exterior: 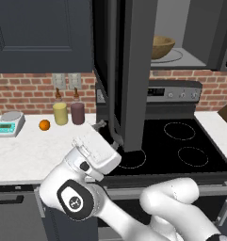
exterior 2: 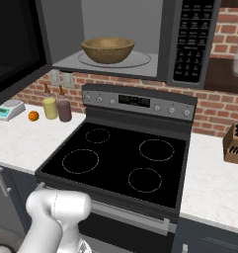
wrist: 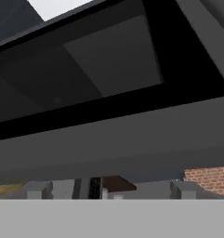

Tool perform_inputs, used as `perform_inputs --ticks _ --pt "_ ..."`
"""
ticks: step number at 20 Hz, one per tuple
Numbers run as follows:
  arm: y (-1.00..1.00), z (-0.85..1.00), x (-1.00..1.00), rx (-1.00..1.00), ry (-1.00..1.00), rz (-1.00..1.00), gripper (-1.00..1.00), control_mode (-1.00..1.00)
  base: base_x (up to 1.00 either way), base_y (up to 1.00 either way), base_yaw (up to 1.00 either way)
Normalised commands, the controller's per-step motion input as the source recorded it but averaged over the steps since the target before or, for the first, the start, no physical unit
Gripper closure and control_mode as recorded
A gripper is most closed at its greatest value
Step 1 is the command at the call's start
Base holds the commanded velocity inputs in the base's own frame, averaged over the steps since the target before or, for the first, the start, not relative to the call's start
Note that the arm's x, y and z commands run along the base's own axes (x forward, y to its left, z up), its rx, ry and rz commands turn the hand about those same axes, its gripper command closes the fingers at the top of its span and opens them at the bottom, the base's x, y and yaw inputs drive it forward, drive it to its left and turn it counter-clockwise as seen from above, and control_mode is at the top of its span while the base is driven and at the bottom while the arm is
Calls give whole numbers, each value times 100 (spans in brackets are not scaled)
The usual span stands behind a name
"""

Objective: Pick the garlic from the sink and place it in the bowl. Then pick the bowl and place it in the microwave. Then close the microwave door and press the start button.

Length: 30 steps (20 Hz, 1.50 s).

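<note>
The tan wooden bowl (exterior: 160, 46) (exterior 2: 107, 49) stands on the glass plate inside the open microwave (exterior: 199, 28) (exterior 2: 191, 44) above the stove. Its inside is hidden, and so is the garlic. The sink is out of view. The microwave door (exterior: 129, 70) (exterior 2: 17, 44) swings out toward me and appears edge-on in the left base view. My gripper (exterior: 108, 134) sits just below and left of the door's lower edge, pointing up at it. In the hand view the door's dark window (wrist: 108, 83) looms close, and the gripper (wrist: 111, 190) is open with nothing between its fingertips (wrist: 39, 189).
A black stove (exterior 2: 115, 158) with a control panel lies under the microwave. On the white counter to its left stand a yellow jar (exterior: 60, 113), a maroon jar (exterior: 77, 113), an orange fruit (exterior: 44, 124) and a scale (exterior: 9, 123). A knife block (exterior 2: 235, 143) stands at the right.
</note>
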Motion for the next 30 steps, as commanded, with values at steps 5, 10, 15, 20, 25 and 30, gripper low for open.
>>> perform_inputs --ticks 5,10,15,20,25,30 --pt "24 40 -2 11 -1 16 -100 -100 0 0 0" --pt "-5 50 -16 24 0 13 -100 -100 0 0 0" --pt "-36 45 -16 33 -6 13 -100 -100 0 0 0" --pt "-62 42 -6 34 -6 11 -100 -100 0 0 0" --pt "-78 34 0 33 -5 12 -100 -100 0 0 0" --pt "-80 30 0 32 -5 14 -100 -100 0 0 0"
